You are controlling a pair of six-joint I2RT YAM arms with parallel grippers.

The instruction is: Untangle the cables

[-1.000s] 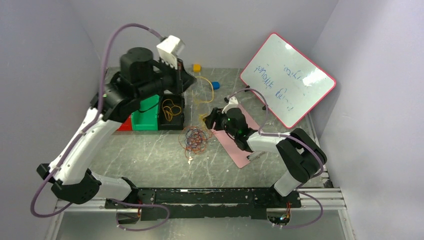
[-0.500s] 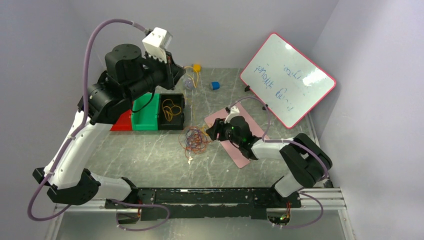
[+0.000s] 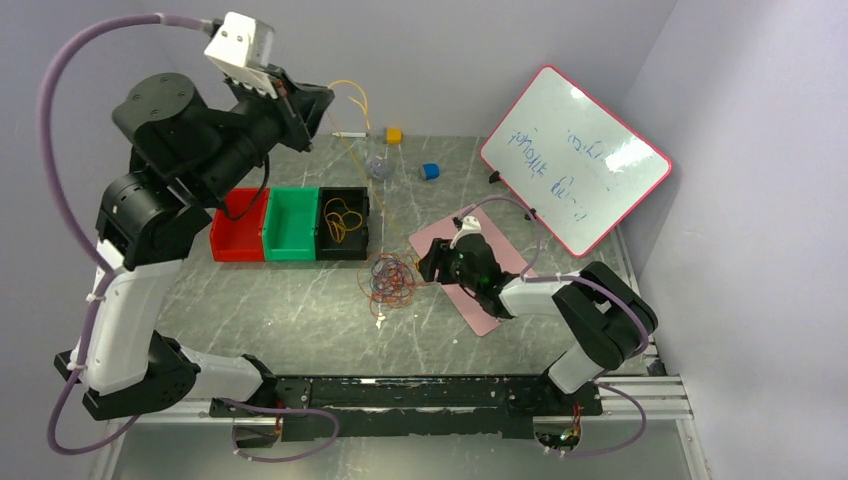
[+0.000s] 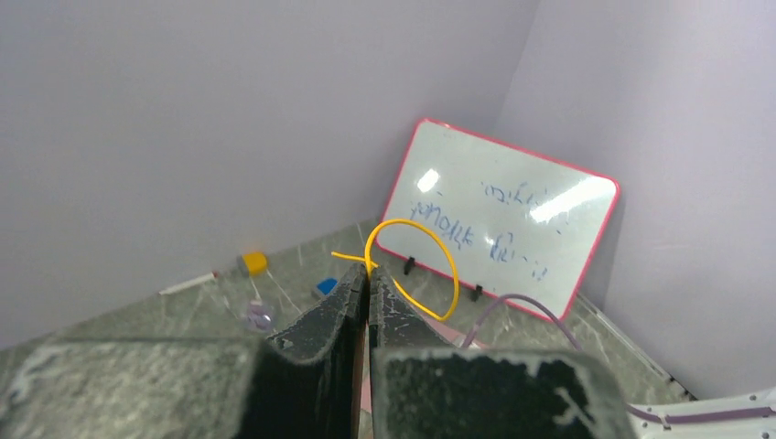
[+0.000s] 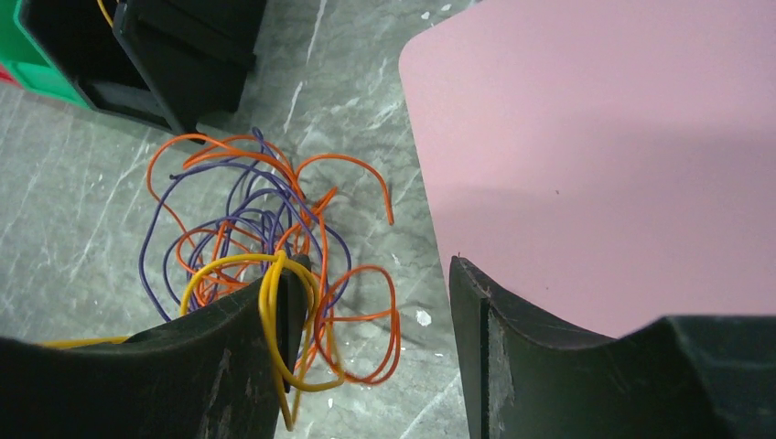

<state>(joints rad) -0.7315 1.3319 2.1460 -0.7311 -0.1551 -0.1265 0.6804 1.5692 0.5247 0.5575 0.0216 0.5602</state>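
Observation:
The cables (image 3: pixel 391 280) lie in a tangle of orange, purple and yellow loops on the grey table, left of the pink mat (image 3: pixel 483 280). My left gripper (image 3: pixel 322 97) is raised high at the back left. It is shut (image 4: pixel 369 273) on a yellow cable (image 4: pixel 451 279), which curls into a loop past the fingertips. That yellow cable (image 3: pixel 362 100) trails thinly down toward the tangle. My right gripper (image 3: pixel 431 266) stands open (image 5: pixel 375 274) low beside the tangle (image 5: pixel 242 229). A yellow strand (image 5: pixel 268 306) is draped over its left finger (image 5: pixel 229 366); nothing sits between its fingers.
Red (image 3: pixel 238 240), green (image 3: pixel 290 241) and black (image 3: pixel 343 245) bins stand in a row left of the tangle; the black one holds coiled yellow cable. A whiteboard (image 3: pixel 575 160) leans at the back right. A yellow block (image 3: pixel 394 135), a blue block (image 3: pixel 430 171) and a pen (image 3: pixel 350 133) lie at the back.
My left arm has swung up and to the left off the bins, lifting the yellow cable with it. The right gripper has shifted slightly toward the near side, beside the tangle.

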